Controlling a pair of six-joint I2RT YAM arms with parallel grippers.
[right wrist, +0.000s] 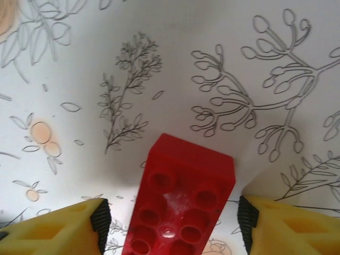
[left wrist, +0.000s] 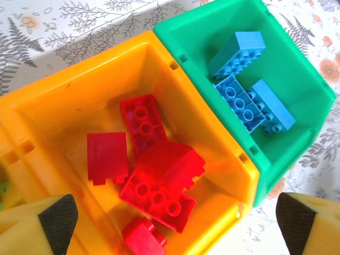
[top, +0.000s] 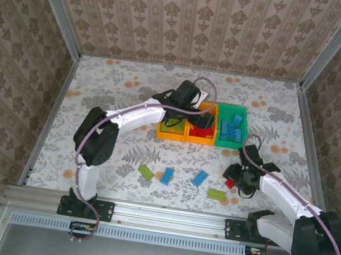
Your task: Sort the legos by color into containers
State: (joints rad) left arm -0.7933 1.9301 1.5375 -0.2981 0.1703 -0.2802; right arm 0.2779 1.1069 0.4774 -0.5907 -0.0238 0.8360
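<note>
Here the right gripper point(right wrist: 172, 223) hangs low over a red lego point(right wrist: 183, 186) that lies on the table point(top: 125, 88) toward its near right corner. Its jaws are open, one yellow finger on each side of the brick, with a gap showing between each pad and the plastic. The brick sits askew to the fingers, so a squeeze would likely meet corners first, which could spin it or shoot it out sideways. A lime lego point(top: 216, 194) lies just beside it, closer to the near edge, and could be knocked if the fingers stray.

The left gripper point(left wrist: 175, 223) hovers with jaws wide open and empty above the middle orange-yellow bin point(left wrist: 64, 106), which holds the red legos point(left wrist: 159, 175). The right arm probably has to go there, so the two arms risk meeting over it unless the left one gives way. The green bin point(left wrist: 297, 85), holding blue legos point(left wrist: 247, 103), touches that bin's right wall, so an off-centre release could drop red among blue.
</note>
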